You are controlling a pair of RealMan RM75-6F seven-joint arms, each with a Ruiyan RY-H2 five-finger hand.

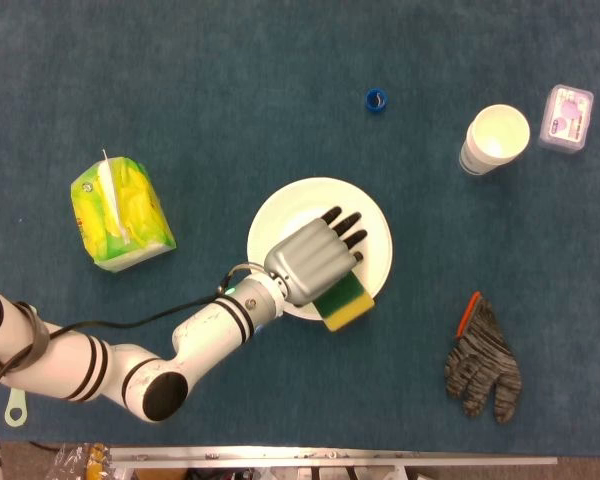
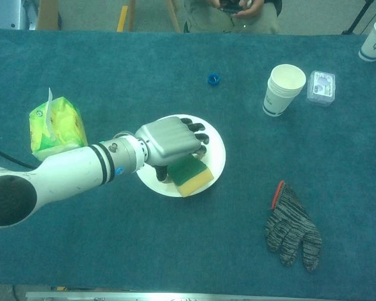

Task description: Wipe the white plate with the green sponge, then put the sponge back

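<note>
fingers (image 1: 346, 226) of left hand (image 1: 315, 258) on green sponge (image 1: 346, 302) over white plate (image 1: 280, 215)

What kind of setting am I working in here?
Probably a lab or demo table, not a kitchen: a blue cloth-covered table, unrelated props like a work glove and paper cups, and a seated person across it.

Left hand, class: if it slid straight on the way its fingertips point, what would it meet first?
Probably the far rim of the round white plate first; beyond the left hand, bare blue cloth towards the white paper cup.

Left hand (image 1: 315, 255) hides sponge (image 1: 346, 302) top; plate (image 1: 375, 225) centre
</note>
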